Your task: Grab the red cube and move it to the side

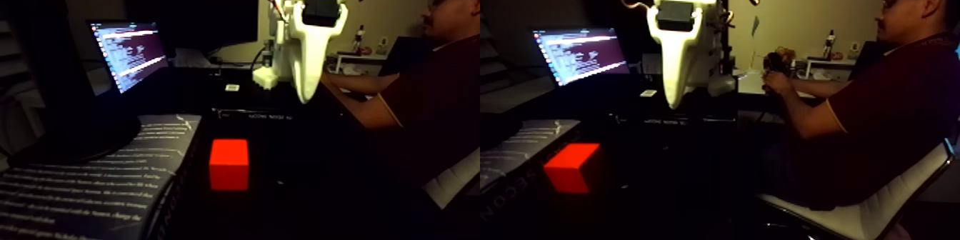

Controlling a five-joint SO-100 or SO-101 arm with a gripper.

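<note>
The picture holds two side-by-side views of one dark desk. The red cube [228,164] rests flat on the black desk surface near the front, and it also shows as the same red cube [570,168] in the right half. My white gripper [307,100] hangs from the top edge, pointing down, well above and behind the cube and apart from it. Its fingers taper together to a single tip and nothing is between them.
A laptop [128,53] with a lit screen stands at the back left. An open printed book [93,186] lies left of the cube. A seated person [428,93] reaches across the desk at the right, on a white chair [864,211]. A dark monitor [193,11] stands behind.
</note>
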